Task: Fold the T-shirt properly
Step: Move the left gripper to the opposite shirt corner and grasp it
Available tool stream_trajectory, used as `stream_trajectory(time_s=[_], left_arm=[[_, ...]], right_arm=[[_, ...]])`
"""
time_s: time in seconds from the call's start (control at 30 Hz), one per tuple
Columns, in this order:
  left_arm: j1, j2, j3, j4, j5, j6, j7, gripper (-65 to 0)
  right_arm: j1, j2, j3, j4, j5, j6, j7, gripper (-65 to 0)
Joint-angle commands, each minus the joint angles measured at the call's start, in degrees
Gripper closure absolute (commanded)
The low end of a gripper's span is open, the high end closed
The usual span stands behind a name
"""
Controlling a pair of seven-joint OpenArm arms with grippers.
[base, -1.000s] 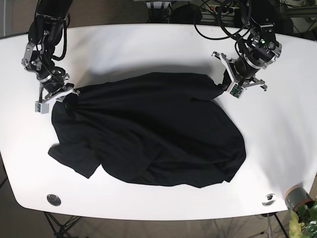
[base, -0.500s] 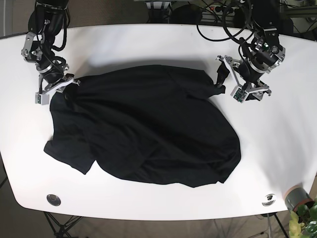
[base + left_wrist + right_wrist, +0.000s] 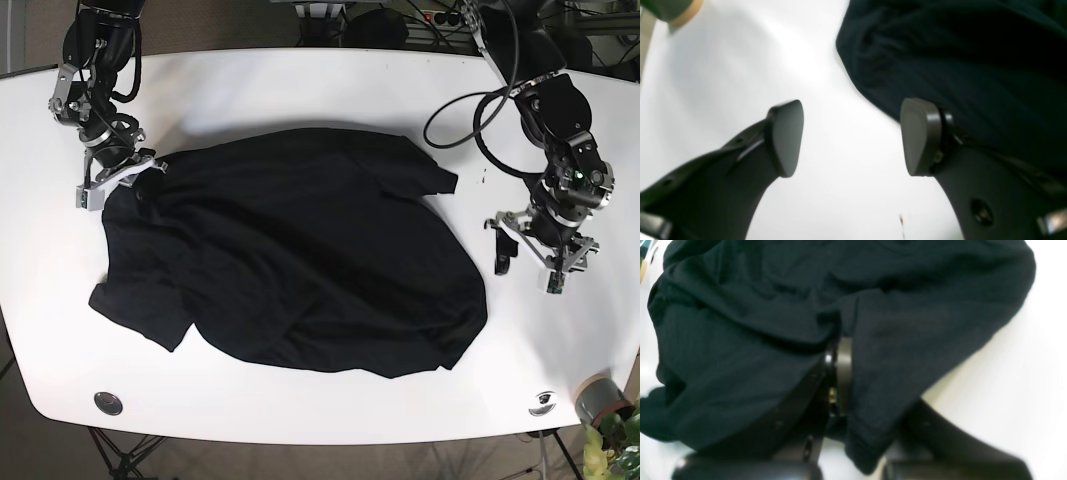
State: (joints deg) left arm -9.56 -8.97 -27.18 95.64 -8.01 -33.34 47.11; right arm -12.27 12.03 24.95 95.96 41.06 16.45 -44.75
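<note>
- Left wrist: left claw [image 3: 851, 136] hanging spread over bare white bench [image 3: 740, 66], holding nothing.
- Right wrist: right claw [image 3: 840, 373] pinching black T-shirt [image 3: 756, 323].
- Base: T-shirt lying crumpled, spreading across bench centre.

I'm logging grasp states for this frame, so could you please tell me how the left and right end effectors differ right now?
The left end effector is open with bare table between its fingers; the right end effector is shut on the T-shirt. The left one sits off the T-shirt's right side, clear of the cloth; the right one is at its upper left corner. Both have dark fingers.
</note>
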Motion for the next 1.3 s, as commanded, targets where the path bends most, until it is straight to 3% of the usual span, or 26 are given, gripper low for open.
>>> stream_trajectory(time_s=[0.0,0.27,0.6,1.03,1.2,1.27], left_arm=[[-5.07,-1.97,-3.11,-7.24,1.02,0.33,-1.27,-41.5],[-18.09,-4.87,-3.99,-30.62,4.10,0.33,-1.79,-41.5],[-25.91,-4.87,-3.81,-52.69,4.19,0.33,-11.82,-41.5],[-27.32,-1.62,-3.81,-64.73,4.10,0.33,-18.85,-41.5],[-27.32,-0.21,-1.79,-70.01,4.27,0.42,-25.27,-41.0],[-27.23,-0.04,0.15,-70.62,4.19,1.65,-27.55,-36.9]], right_arm=[[0.54,0.85,0.33,1.22,1.10,0.39,1.37,-2.1],[0.54,0.85,0.33,1.22,1.01,0.39,1.37,-2.1],[1.59,0.85,0.33,1.22,1.01,0.39,1.37,-2.1],[1.59,0.85,0.33,1.22,1.01,0.39,1.37,-2.1],[1.59,0.85,0.41,1.22,1.01,0.39,1.37,-2.1],[1.59,0.85,0.41,1.22,1.01,0.39,1.37,-2.1]])
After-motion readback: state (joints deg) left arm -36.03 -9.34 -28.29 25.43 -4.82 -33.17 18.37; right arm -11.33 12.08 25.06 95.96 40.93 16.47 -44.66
